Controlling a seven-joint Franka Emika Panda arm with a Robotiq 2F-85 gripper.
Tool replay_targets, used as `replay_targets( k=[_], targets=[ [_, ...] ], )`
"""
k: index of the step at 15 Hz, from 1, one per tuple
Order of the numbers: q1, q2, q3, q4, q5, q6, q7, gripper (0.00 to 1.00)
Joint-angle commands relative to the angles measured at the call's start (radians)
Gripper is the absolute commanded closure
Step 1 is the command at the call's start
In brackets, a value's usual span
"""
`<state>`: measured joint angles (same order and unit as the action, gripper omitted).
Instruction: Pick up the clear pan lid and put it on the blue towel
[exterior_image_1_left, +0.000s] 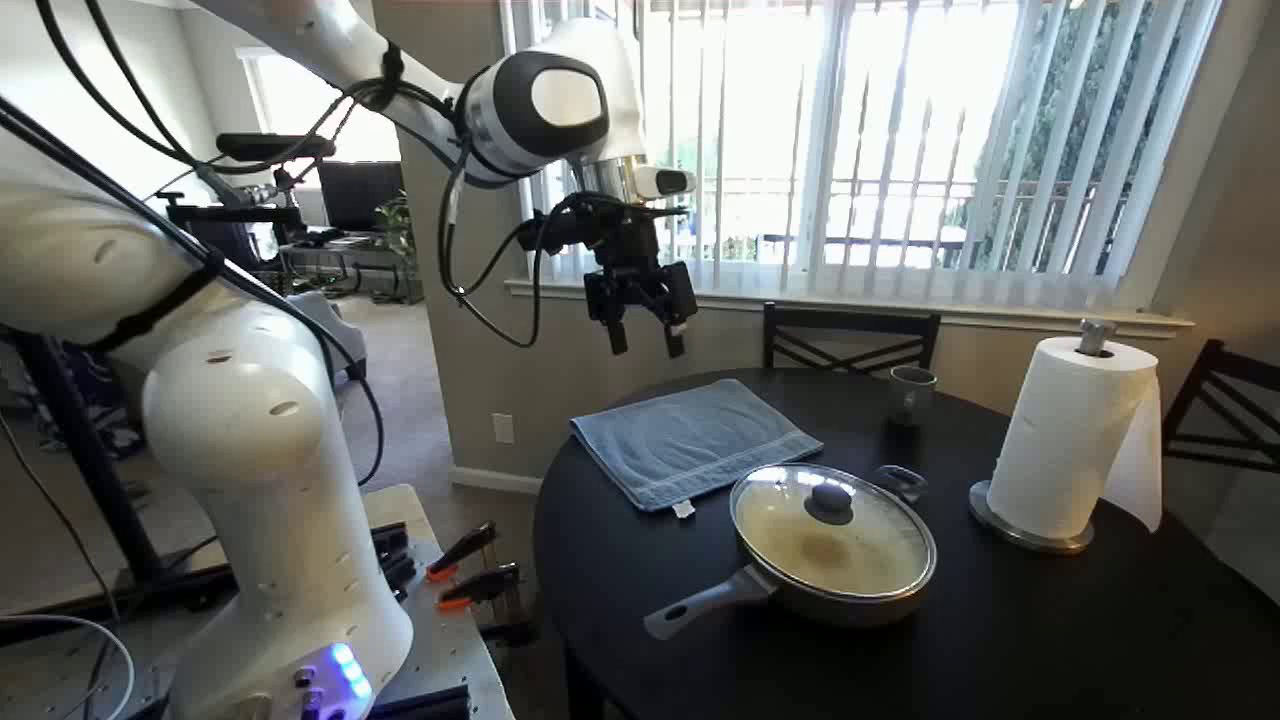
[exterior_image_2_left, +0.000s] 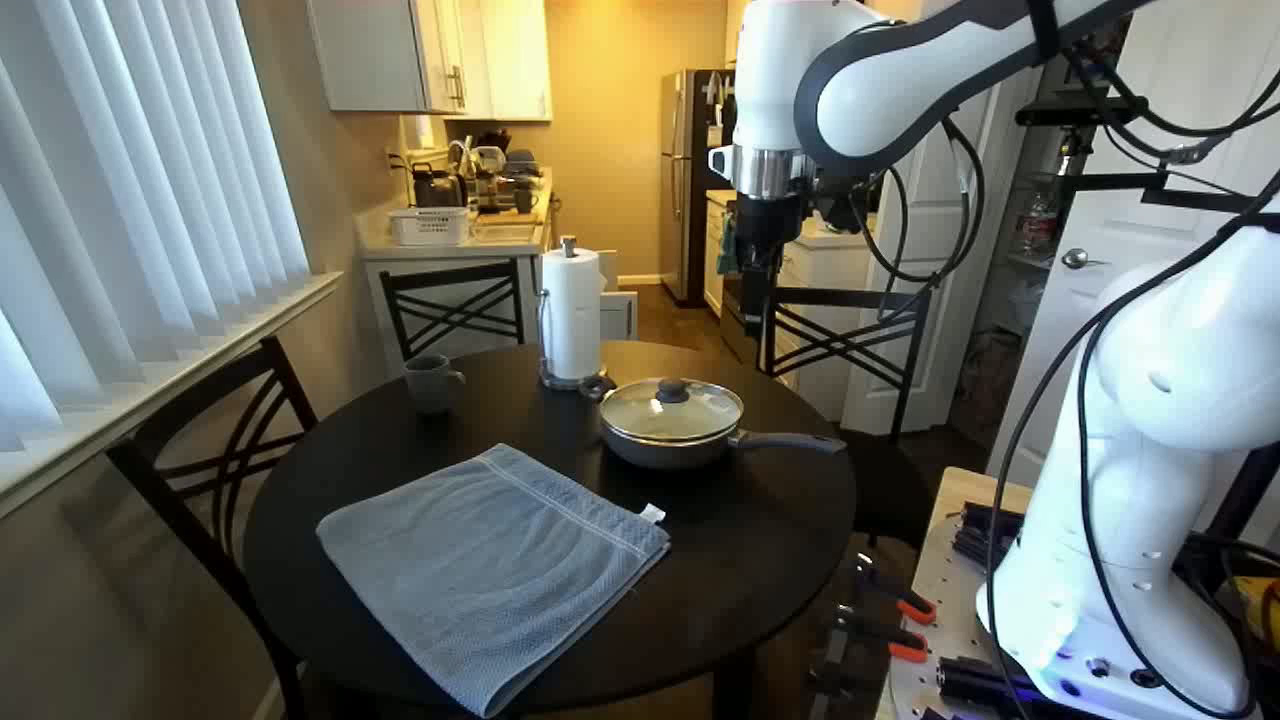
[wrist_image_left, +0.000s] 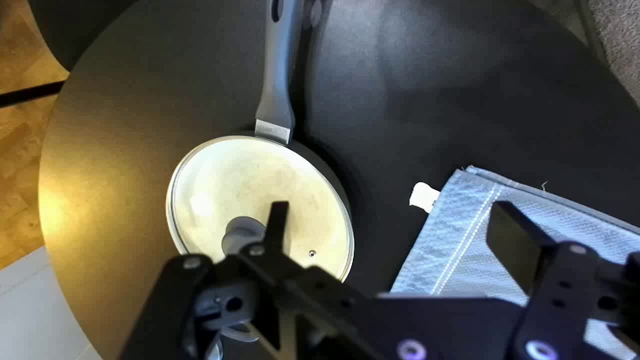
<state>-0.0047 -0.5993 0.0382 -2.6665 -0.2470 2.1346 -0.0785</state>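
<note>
Here the clear lid (exterior_image_1_left: 835, 540) lies roughly level, knob (exterior_image_1_left: 831, 498) upward.

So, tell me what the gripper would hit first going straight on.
Likely the table, between the towel and the pan; the gripper points downward, but depth is unclear, so its line may run closer to either.

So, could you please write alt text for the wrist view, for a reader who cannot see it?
A clear pan lid sits on a frying pan on a dark table, with a blue towel at the picture's right. The open end effector, in the foreground, hides parts of lid and towel.
</note>
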Motion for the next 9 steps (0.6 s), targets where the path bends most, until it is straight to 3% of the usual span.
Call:
replay_targets(
  k=[1, 9],
  targets=[
    [0.005, 0.000, -0.004, 0.002, -0.002, -0.003, 0.002, 0.00],
    [-0.011, 0.022, 0.004, 0.009, -0.017, 0.012, 0.030, 0.00]
  ],
)
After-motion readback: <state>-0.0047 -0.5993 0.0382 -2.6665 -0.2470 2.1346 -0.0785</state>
